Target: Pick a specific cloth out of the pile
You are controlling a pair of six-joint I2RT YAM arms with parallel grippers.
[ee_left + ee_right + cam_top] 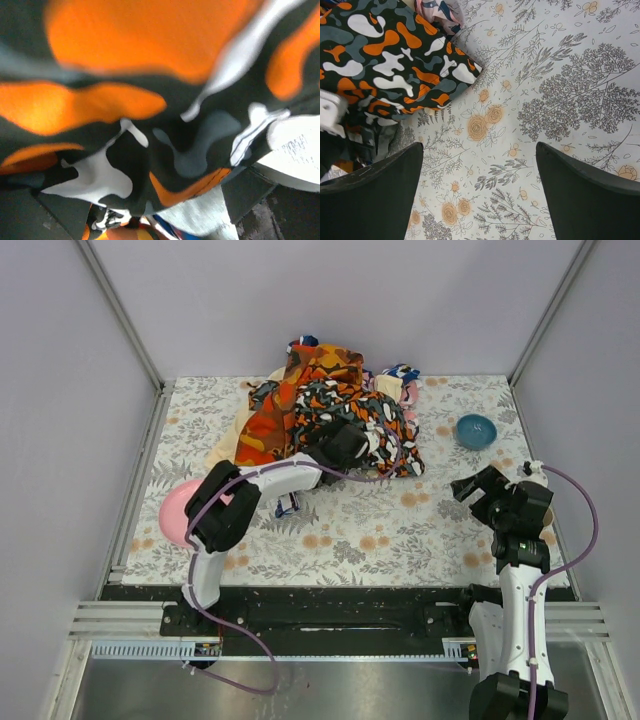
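Note:
The pile (300, 405) lies at the back middle of the table: orange-red print, black cloth with orange and white blotches (385, 435), cream and pink pieces. My left gripper (345, 445) is pushed into the pile's front edge. In the left wrist view the blotched black cloth (150, 100) fills the frame. A patch of the plain grey cloth (200, 215) shows beneath it, between my spread dark fingers (250, 192). My left gripper (150, 210) is open. My right gripper (478, 488) hangs open and empty over the floral table (545, 100), right of the pile.
A blue bowl (476, 430) sits at the back right. A pink dish (176, 512) sits at the left under my left arm. The blotched cloth's corner (395, 65) shows at the upper left of the right wrist view. Walls enclose the table.

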